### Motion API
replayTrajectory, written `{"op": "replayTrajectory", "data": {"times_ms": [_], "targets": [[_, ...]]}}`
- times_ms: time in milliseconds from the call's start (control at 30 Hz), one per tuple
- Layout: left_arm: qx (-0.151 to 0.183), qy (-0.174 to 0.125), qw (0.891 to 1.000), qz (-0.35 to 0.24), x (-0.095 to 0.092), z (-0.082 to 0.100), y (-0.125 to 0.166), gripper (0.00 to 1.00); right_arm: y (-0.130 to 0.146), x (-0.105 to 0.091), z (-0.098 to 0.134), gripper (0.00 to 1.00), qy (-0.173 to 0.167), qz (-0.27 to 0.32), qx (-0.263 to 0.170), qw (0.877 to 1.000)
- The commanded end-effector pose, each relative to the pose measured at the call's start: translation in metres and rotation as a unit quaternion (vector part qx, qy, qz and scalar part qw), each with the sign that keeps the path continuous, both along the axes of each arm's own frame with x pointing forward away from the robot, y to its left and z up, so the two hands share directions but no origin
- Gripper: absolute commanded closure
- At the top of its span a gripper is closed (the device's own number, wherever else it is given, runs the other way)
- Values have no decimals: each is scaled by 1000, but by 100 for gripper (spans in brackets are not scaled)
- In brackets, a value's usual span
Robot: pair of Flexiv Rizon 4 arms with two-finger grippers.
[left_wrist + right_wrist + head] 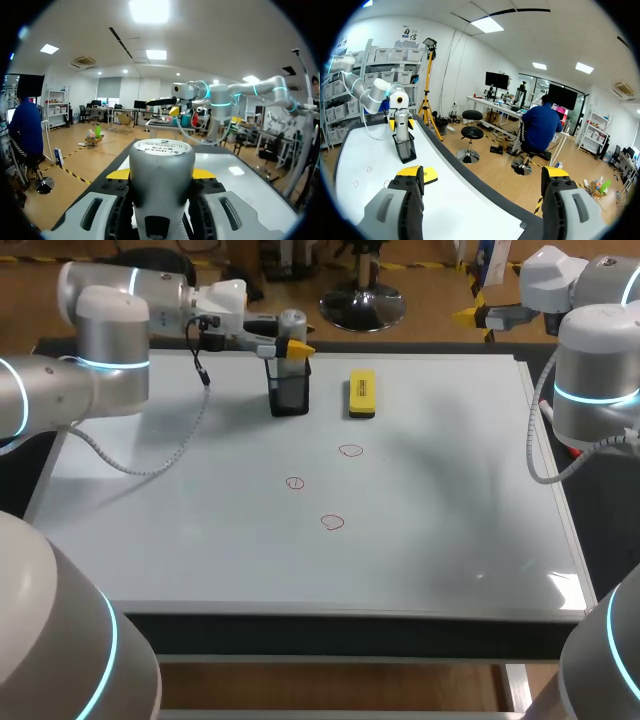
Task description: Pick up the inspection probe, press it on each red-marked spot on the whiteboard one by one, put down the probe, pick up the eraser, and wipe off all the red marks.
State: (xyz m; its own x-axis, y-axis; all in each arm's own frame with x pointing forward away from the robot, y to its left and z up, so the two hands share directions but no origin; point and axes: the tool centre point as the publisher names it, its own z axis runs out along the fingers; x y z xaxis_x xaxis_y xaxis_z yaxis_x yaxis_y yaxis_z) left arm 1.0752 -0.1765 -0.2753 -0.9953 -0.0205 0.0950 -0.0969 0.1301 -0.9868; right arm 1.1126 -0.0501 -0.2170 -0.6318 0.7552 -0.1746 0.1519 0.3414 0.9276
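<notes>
The left gripper [292, 346] is clamping its 2 yellow-tipped fingers on the silver cylindrical inspection probe [161, 167]. The probe is standing upright in the black mesh holder [289, 392] at the far edge of the white whiteboard [200, 540], near the yellow block eraser [361, 393]. A straight vertical pull looks safest, so the holder is not tipping as the probe clears its rim on the way to the 3 red circled marks [350, 450]. The right gripper [482, 175] is hanging wide open, off to the side.
</notes>
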Motion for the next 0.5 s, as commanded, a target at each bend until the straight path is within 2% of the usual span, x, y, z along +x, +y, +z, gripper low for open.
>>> {"op": "replayTrajectory", "data": {"times_ms": [33,500], "targets": [[0,-6,1000,4,-2,5,2,100,0,0,0,0,0,0,0,1000],[-9,-33,999,10,5,33,8,100,0,0,0,0,0,0,0,1000]]}}
